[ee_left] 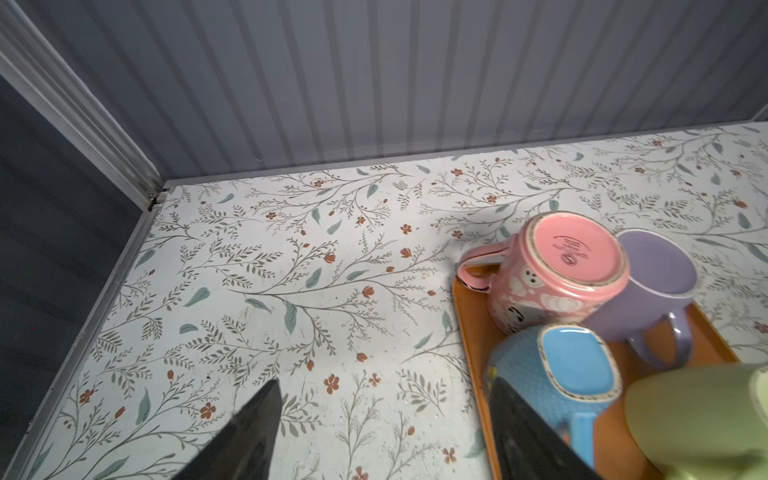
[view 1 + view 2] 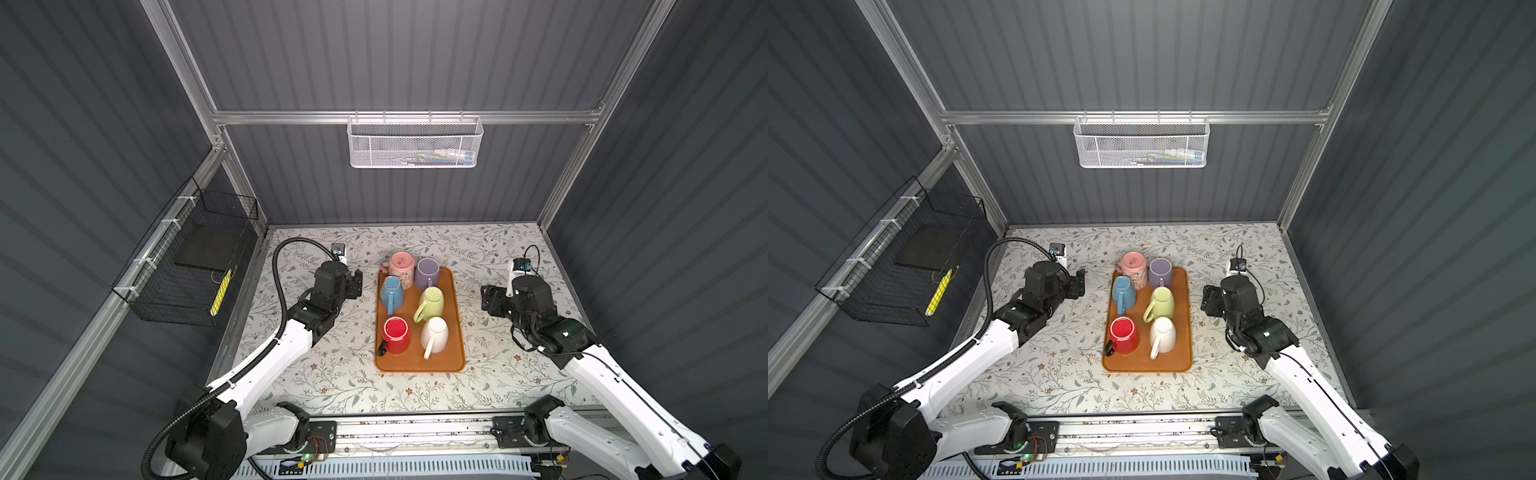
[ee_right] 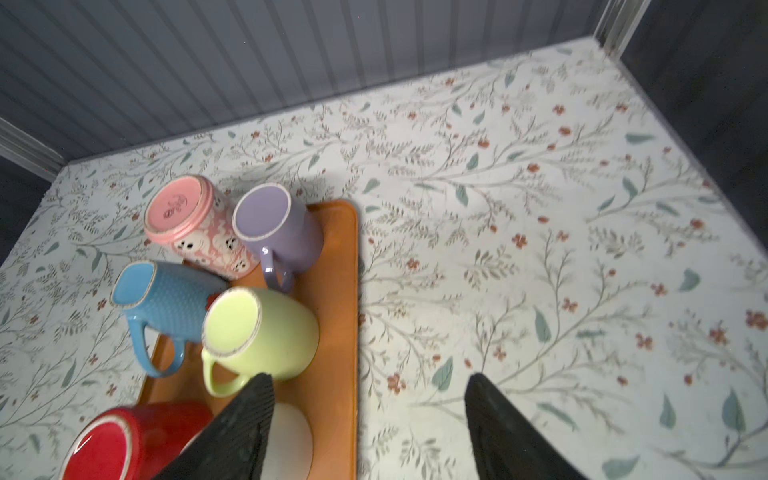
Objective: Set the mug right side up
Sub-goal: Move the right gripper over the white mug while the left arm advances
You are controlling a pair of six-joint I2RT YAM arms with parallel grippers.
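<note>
Tray, orange, lies lengthwise mid-table between the two arms.

Near row: red mug and white mug. Only the top views and the right wrist view show these two.

Middle row: blue mug and green mug. Left gripper stands just off the tray's left edge at this row, and right gripper stands off the right edge, clear of the tray. Each wrist view shows its jaws spread, holding nothing.

Far row: pink mug at the far left corner, handle out over the rim, with purple mug just beside it. The stamp on the pink base shows clearly only in the wrist views.

Count: six mugs, one tray, two baskets. All six mugs stand base up on the tray.

The baskets show in the top views only. Black basket on the left wall holds a dark slab and a yellow item. White basket on the back rail holds small items, not identifiable.
</note>
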